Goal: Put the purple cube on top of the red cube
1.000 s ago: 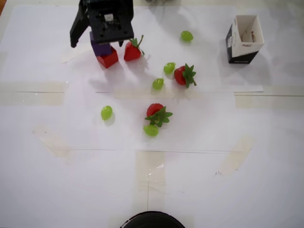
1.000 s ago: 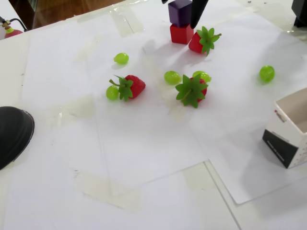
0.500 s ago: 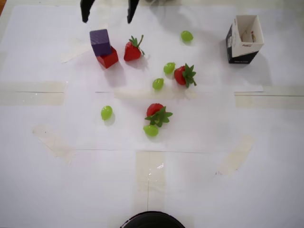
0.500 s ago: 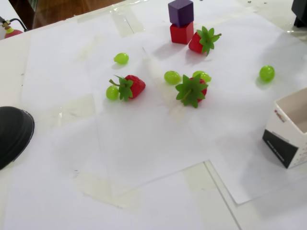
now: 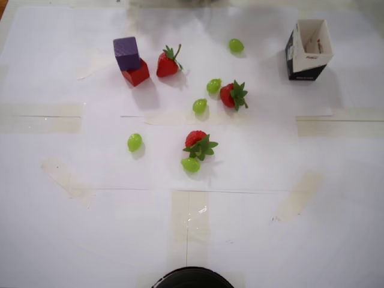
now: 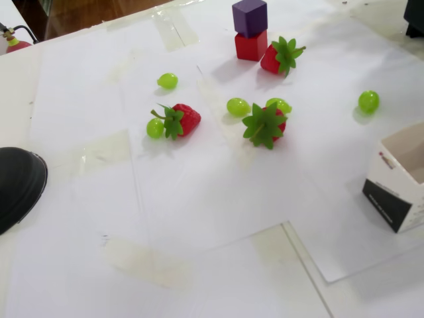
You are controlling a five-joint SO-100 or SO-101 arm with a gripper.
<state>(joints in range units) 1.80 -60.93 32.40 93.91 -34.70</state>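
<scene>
In the overhead view, a dark rounded base is sitting at the bottom centre edge of the frame; in the fixed view the same dark shape is showing at the left edge. No tool is appearing in either view, so whether it is spread or pressed together cannot be told.

The worktop is lying covered with white paper taped down in several places. Moving up the overhead frame, a strawberry is lying near the centre with a green grape touching its lower side, and another grape is resting apart to the left. Above these, a second strawberry is lying right of centre with two grapes just beside it on its left. A lone grape is sitting higher up, right of centre.

In the upper right an open white and black carton is standing upright; in the fixed view it is showing at the right edge.

In the upper left of the overhead frame the purple cube is resting on top of the red cube, turned slightly against it. In the fixed view the purple cube is sitting squarely stacked on the red cube at the top centre. A third strawberry is lying just beside the stack on its right.
</scene>
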